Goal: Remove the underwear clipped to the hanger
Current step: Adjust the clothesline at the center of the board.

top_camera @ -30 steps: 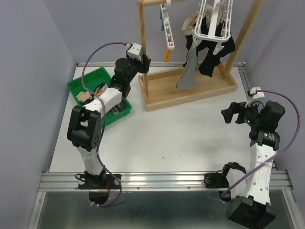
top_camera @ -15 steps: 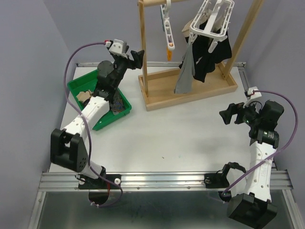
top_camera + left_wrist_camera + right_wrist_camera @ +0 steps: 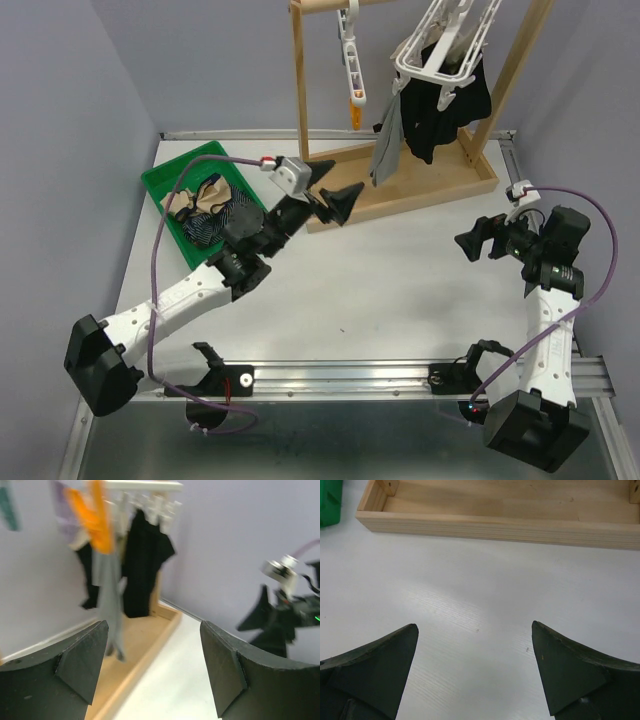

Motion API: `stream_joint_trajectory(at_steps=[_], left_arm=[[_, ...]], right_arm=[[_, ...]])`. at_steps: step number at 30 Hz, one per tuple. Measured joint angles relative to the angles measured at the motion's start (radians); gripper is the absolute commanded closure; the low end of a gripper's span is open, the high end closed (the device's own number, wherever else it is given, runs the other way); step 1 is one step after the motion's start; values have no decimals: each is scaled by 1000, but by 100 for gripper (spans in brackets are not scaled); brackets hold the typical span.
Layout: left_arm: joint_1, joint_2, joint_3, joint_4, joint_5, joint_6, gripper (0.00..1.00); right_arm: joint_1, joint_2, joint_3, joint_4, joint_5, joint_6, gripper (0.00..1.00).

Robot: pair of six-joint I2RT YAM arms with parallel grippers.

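The white desk (image 3: pixel 400 290) sits between pale purple walls (image 3: pixel 200 60). Black and grey underwear (image 3: pixel 450 100) hangs clipped to the hanger (image 3: pixel 425 70), far right, its top cut off. Left fingers (image 3: pixel 345 203) and right fingers (image 3: pixel 472 242) are apart, empty.

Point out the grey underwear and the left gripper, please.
grey underwear (image 3: pixel 385 145): top external view, middle of the hanging cloth.
left gripper (image 3: pixel 343 179): top external view, midway between its fingertips.

Green bin (image 3: pixel 158 182) sits beside wooden rack (image 3: pixel 450 176) on table (image 3: pixel 400 290).
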Motion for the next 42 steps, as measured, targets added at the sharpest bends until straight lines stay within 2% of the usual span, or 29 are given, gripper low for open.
stream_joint_trajectory(at_steps=[2, 4, 10, 17, 25, 29, 32, 38, 42], left_arm=[[-107, 17, -3, -6, -26, 52, 16], [-163, 44, -2, 11, -69, 93, 17], [-272, 257, 51, 146, -266, 193, 17], [-339, 552, 264, 296, -495, 307, 14], [-349, 685, 414, 407, -660, 420, 12], [-348, 687, 417, 415, -678, 432, 12], [-349, 636, 322, 396, -662, 422, 12], [-349, 401, 77, 236, -626, 346, 12], [-348, 243, -40, 176, -612, 274, 12]], right_arm=[[7, 1, 0, 0, -3, -1, 0], [13, 1, 0, 0, -6, -2, 0], [37, -3, 0, 0, -3, -2, 0], [69, -16, 0, 1, 31, -1, 0], [103, -19, 0, 2, 45, -10, 0], [113, -20, 0, 2, 45, -26, 0], [113, -18, 0, 3, -1, -61, 0], [113, 43, 21, -3, -123, -166, 0], [119, 69, 127, -13, -181, -225, 0]])
